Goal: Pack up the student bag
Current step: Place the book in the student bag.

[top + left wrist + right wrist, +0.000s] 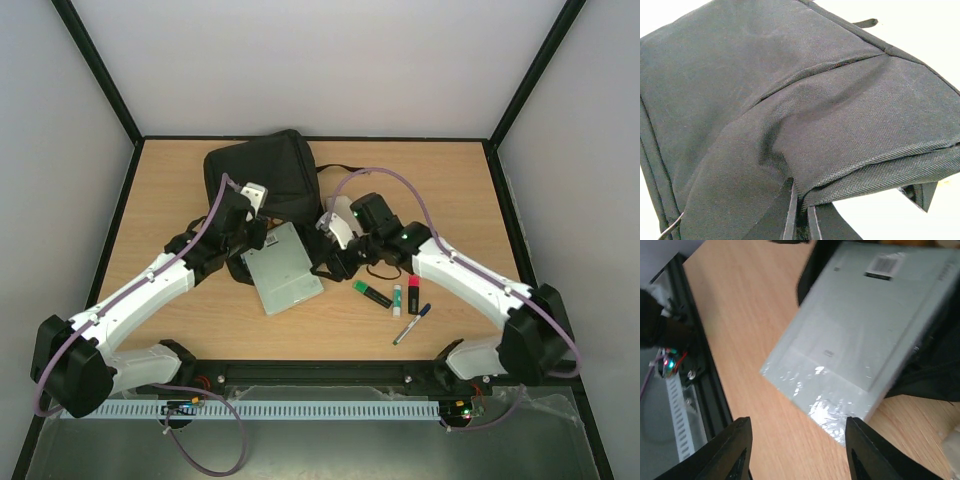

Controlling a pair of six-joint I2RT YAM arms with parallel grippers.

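The black student bag (262,168) lies at the back middle of the table and fills the left wrist view (790,100). My left gripper (250,245) is shut on a fold of the bag's fabric (801,200) at its near edge. A grey plastic-wrapped book (283,268) lies slanted in front of the bag, its far part resting on black fabric. My right gripper (326,268) is open and empty (797,427), just above the table at the book's near corner (860,340).
A green highlighter (372,294), a small white stick (397,298), a pink highlighter (413,295) and a pen (411,325) lie on the table right of the book. A black strap (345,170) trails from the bag. The black frame rail (705,390) edges the table.
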